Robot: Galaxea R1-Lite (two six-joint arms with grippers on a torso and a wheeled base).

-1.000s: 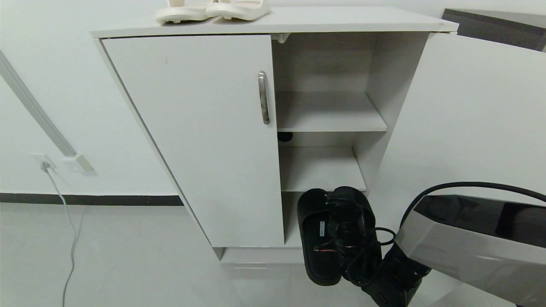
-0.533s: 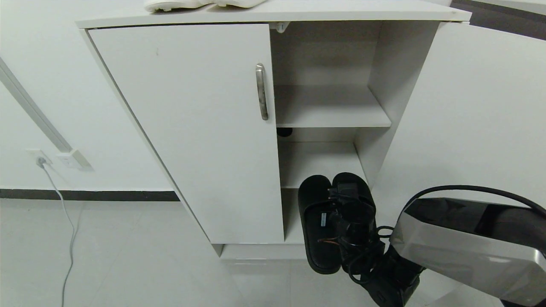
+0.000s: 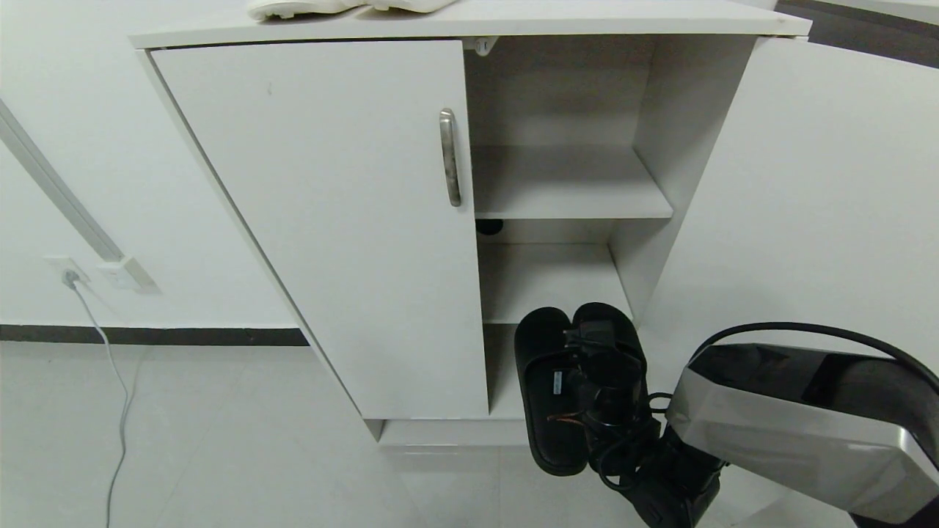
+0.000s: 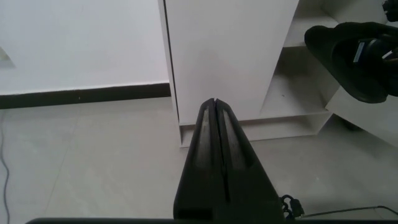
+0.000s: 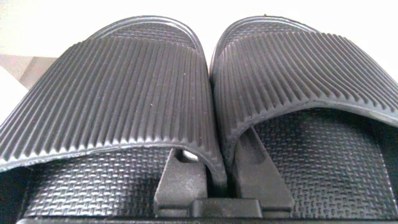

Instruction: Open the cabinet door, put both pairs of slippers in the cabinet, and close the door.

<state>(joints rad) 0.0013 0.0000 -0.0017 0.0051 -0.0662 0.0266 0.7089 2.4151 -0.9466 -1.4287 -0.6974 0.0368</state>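
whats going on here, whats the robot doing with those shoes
The right gripper is clamped on a pair of black slippers, holding them side by side in front of the cabinet, low by its bottom compartment and not yet set down inside. The right door is swung open; the left door is closed. A pair of cream slippers lies on top of the cabinet. The left gripper is shut on nothing, held well above the floor.

Bright, even light, soft shadow inside the open cabinet [image 3: 315,220], wide-angle bowing toward the edges
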